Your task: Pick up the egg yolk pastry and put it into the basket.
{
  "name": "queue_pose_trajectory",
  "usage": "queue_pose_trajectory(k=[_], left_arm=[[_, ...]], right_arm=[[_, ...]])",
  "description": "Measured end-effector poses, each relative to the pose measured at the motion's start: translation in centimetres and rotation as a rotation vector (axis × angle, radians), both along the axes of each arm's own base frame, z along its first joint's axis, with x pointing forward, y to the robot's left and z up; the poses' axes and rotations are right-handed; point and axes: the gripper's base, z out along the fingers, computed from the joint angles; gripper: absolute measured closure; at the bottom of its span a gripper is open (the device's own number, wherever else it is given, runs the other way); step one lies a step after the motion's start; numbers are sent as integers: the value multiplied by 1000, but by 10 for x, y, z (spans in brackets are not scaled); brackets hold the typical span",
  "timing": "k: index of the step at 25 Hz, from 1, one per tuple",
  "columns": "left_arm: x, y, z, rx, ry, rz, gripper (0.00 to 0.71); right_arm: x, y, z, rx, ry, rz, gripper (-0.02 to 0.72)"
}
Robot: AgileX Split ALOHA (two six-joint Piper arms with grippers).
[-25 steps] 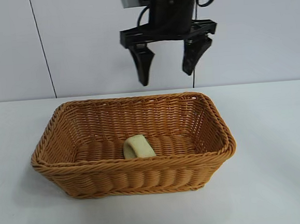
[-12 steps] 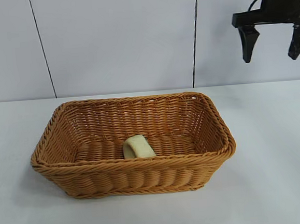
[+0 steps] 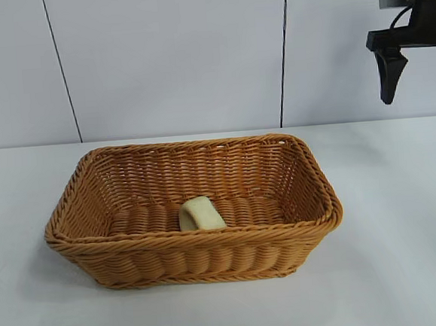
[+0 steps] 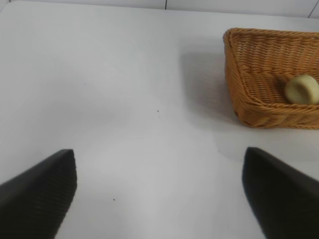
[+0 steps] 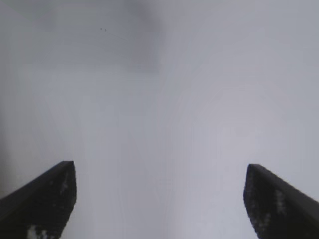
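Observation:
The egg yolk pastry (image 3: 200, 213), a small pale cream lump, lies on the ribbed bottom of the orange-brown wicker basket (image 3: 194, 248), near its front wall. My right gripper (image 3: 421, 79) hangs open and empty high at the right edge of the exterior view, well to the right of the basket. In its own wrist view the right gripper (image 5: 159, 199) shows only bare white table. My left gripper (image 4: 159, 199) is open and empty over the table, out of the exterior view. Its wrist view shows the basket (image 4: 249, 64) and the pastry (image 4: 302, 89) farther off.
The basket stands on a white table (image 3: 406, 254). A white panelled wall (image 3: 165, 61) with dark seams rises behind it.
My right gripper has moved from above the basket's back rim far to the right, staying open and empty. The pastry and basket have not moved.

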Motion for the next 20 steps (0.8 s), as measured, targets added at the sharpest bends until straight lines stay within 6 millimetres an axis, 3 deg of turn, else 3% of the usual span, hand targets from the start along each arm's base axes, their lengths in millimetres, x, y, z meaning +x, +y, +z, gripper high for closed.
queue_pose_trajectory(k=[7,12,18,20], left_arm=[[0,0,0,0,0,0,14],[0,0,0,0,0,0,14],[0,0,0,0,0,0,14],[0,0,0,0,0,0,14]], right_arm=[[-112,2,6,-8,88,20,71],[-191,3,3,-11,16,30,71],[-254,6,1,-13,-220,48,71],[-270,6,10,-17,-323,49,71]])
